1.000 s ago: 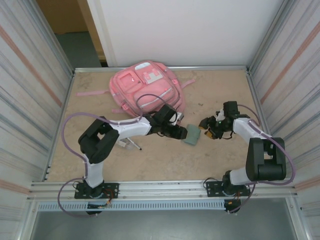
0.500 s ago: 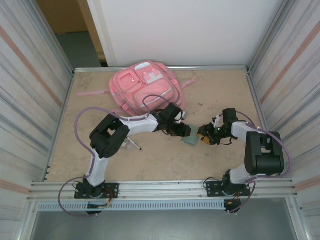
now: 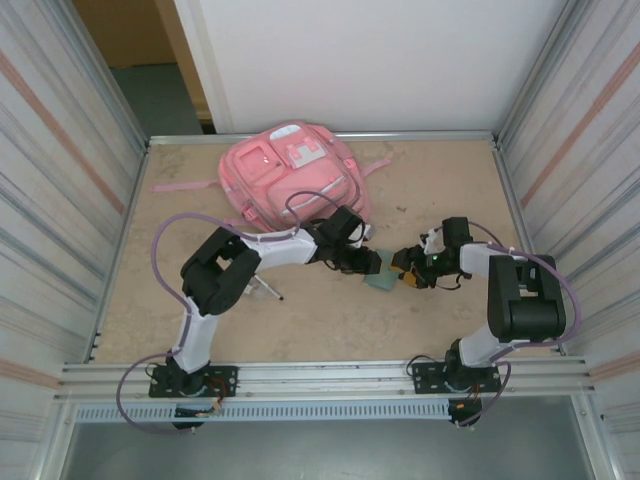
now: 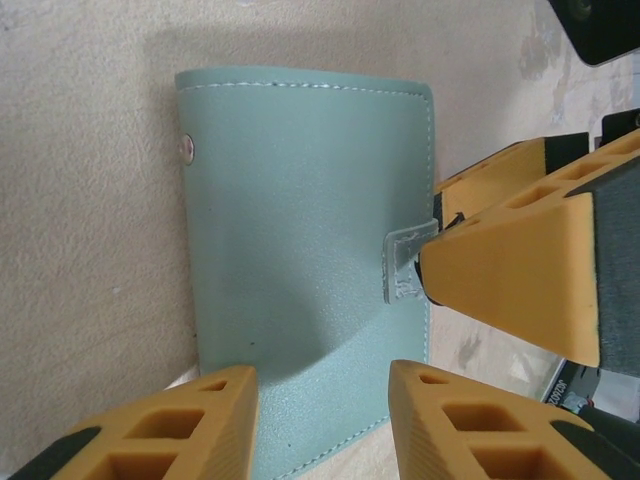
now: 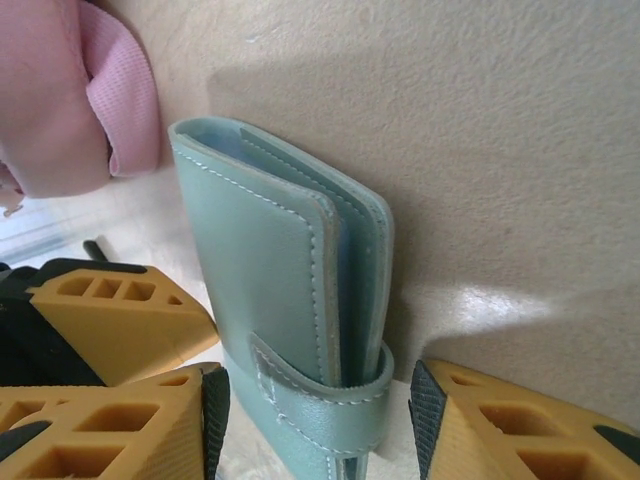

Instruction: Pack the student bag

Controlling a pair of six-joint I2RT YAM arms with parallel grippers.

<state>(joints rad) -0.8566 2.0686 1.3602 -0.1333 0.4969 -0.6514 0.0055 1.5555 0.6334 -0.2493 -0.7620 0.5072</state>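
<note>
Teal wallet (image 4: 300, 250) between left claw (image 4: 320, 385) and right claw (image 5: 320, 400); whether either grips it cannot be told. Top view adds student bag (image 3: 290, 175).

1. My right gripper (image 5: 320, 418) straddles the strap end of a teal wallet (image 5: 270, 270), jaws apart and a pad close on either side.
2. Behind the wallet is the beige table (image 5: 500, 120).
3. The left gripper's yellow finger (image 5: 120, 320) sits beside the wallet's cover. Top left is the student bag (image 5: 45, 95), pink fabric.
</note>
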